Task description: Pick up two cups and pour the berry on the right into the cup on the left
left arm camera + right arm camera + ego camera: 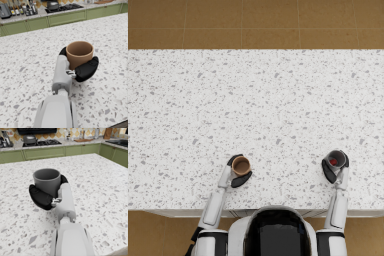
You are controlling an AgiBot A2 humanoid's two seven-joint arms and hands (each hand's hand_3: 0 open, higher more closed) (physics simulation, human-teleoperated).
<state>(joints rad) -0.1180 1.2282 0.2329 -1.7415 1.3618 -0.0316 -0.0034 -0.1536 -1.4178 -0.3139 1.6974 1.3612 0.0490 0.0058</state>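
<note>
A tan cup (241,165) (79,54) stands upright near the table's front edge, left of centre, and looks empty in the left wrist view. My left hand (236,172) (83,68) wraps around it. To the right, a grey cup (336,160) (47,181) holds a red berry (333,162), seen only from the head view. My right hand (333,169) (42,196) grips this cup around its side. Both cups are upright and sit low over the white speckled table (253,110).
The speckled table reaches far ahead and to both sides of the cups. Its front edge (178,210) runs just behind my hands. Green kitchen cabinets (65,18) and a stove (40,143) stand far beyond the table.
</note>
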